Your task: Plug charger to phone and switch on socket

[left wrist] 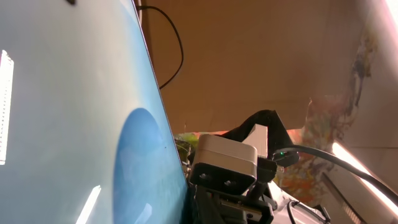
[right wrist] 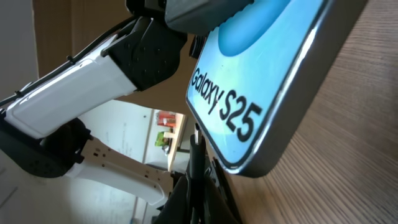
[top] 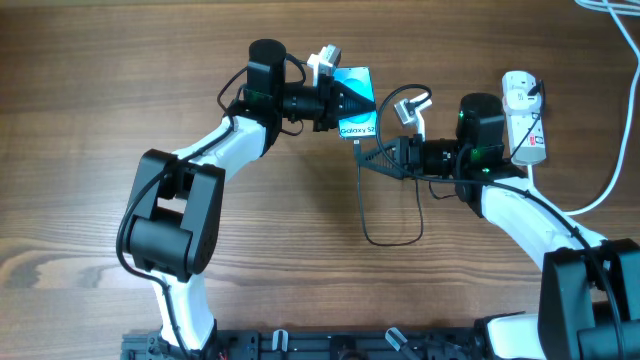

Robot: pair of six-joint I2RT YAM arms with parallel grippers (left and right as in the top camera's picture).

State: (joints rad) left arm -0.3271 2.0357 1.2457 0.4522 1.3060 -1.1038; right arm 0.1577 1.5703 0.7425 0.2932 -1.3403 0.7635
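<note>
The left gripper [top: 343, 99] is closed on the phone [top: 358, 126], holding it tilted above the table [top: 100, 150], mid-width and toward the far edge. The phone's long axis runs far-to-near; its white-banded end faces the near edge. The right gripper [top: 366, 156] is closed on the charger [top: 390, 240] near its plug tip [right wrist: 198, 146], just beside that end its fingers pointing across the axis. Whether the tip is seated cannot be determined. The socket [top: 527, 125] lies near the far right corner, nearer the right arm.
</note>
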